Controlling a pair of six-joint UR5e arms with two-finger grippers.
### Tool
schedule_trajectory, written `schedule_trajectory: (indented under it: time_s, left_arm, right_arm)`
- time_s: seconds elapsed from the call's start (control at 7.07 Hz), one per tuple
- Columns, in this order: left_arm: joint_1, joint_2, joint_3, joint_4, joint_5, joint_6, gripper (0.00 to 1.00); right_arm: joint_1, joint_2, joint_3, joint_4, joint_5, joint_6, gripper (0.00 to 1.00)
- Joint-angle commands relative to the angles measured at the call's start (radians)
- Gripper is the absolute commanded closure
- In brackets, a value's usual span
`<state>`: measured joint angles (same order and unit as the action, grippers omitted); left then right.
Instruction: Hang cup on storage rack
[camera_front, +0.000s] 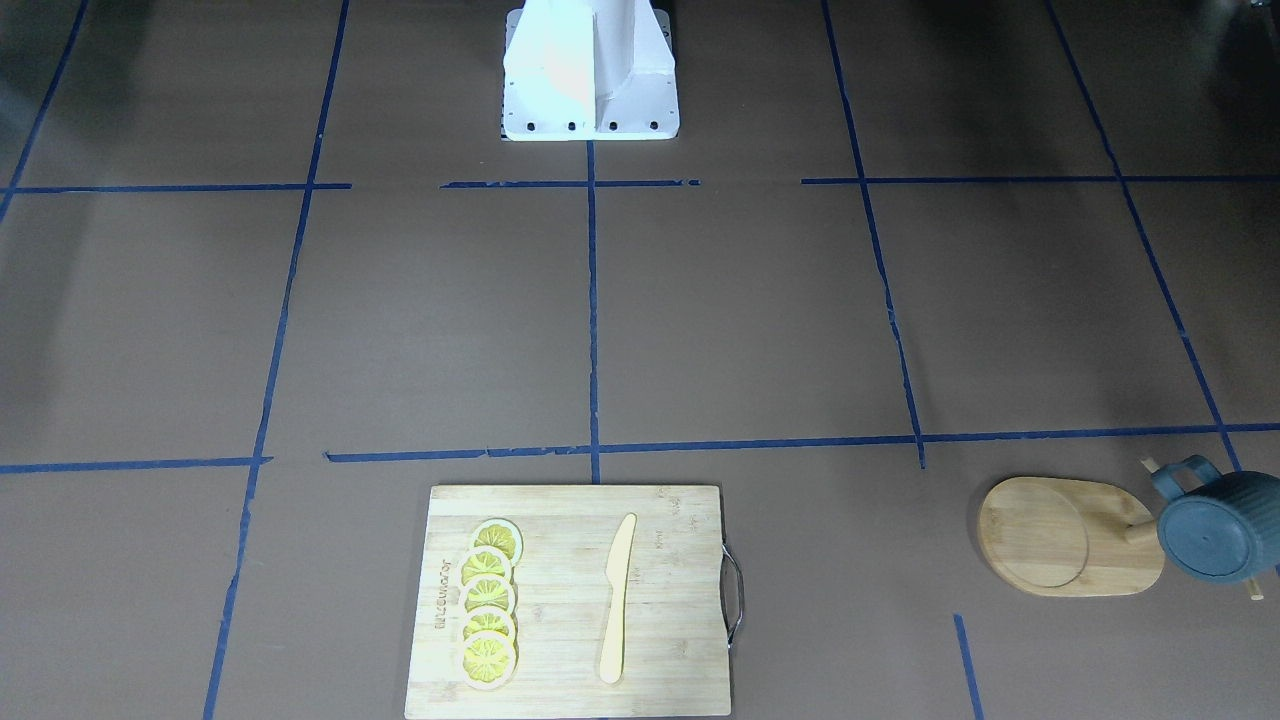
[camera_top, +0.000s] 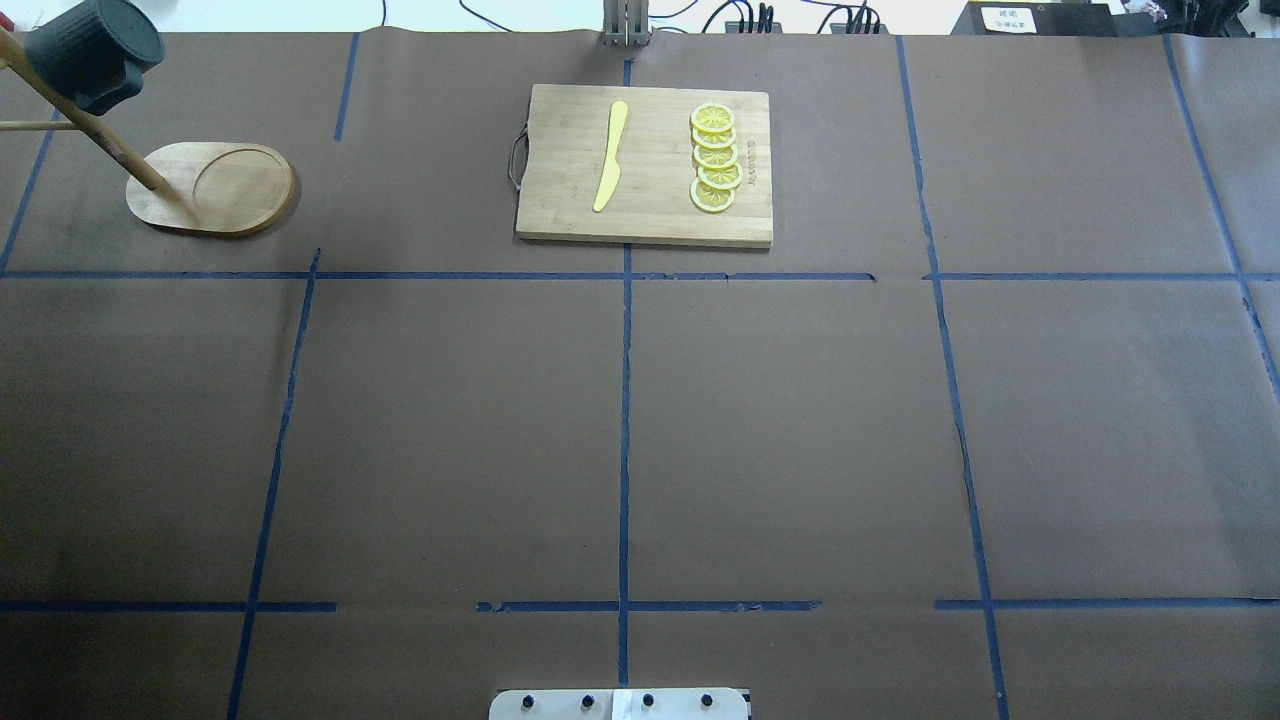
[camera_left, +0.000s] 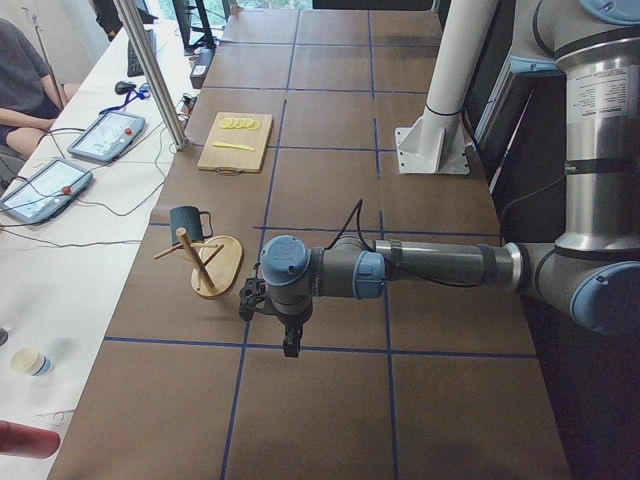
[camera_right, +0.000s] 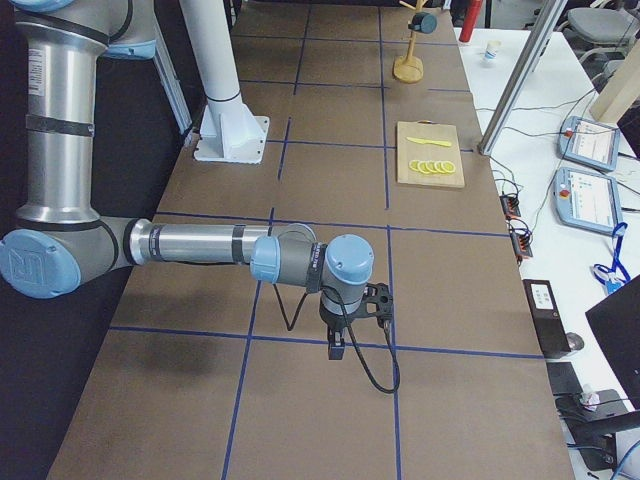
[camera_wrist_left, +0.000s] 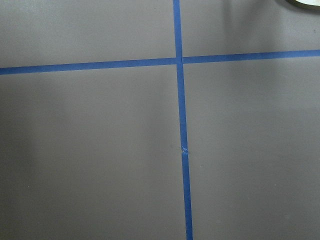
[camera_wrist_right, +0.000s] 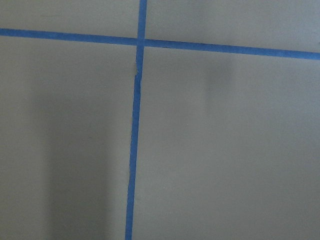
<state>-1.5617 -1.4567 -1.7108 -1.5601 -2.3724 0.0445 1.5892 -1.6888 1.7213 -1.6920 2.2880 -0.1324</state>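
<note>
The cup (camera_top: 95, 50) hangs by its handle on a peg of the rack (camera_top: 215, 185), so the task seems done. The rack stands near the far left corner of the desk (camera_top: 800, 420), close to its edge. The left gripper (camera_left: 290, 345) and right gripper (camera_right: 337, 345) hover well apart from it, with much open room. How far they are open I cannot tell; neither has the cup.
</note>
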Motion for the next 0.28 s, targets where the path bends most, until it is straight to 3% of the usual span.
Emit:
schedule_trajectory:
  time_s: [0.0, 0.14]
  left_arm:
    - [0.000, -0.001, 0.000, 0.000, -0.001, 0.000, 0.00]
    - [0.000, -0.001, 0.000, 0.000, 0.001, 0.000, 0.00]
  right_arm:
    - [0.000, 0.001, 0.001, 0.000, 0.001, 0.000, 0.00]
    - [0.000, 0.001, 0.001, 0.000, 0.001, 0.002, 0.00]
